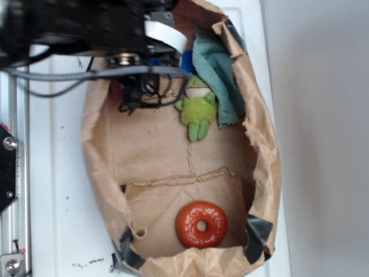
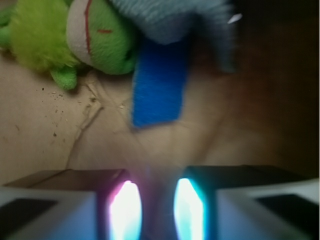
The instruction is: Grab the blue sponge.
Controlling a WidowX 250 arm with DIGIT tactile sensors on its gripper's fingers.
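Wrist view shows one blue sponge [image 2: 159, 89] lying flat on the brown paper at upper centre, its top edge tucked under the one teal terry cloth [image 2: 175, 20] and its left side just beside the head of the one green plush frog [image 2: 75, 35]. At the bottom edge the claw [image 2: 157, 210] stands narrowly parted and holds nothing, the sponge ahead of it and apart. From the exterior view, only a sliver of the sponge [image 1: 187, 59] shows beside the arm. One orange ring [image 1: 202, 224] lies at the bottom of the torn paper bag [image 1: 155, 150], which rests on a white surface [image 1: 57, 173].
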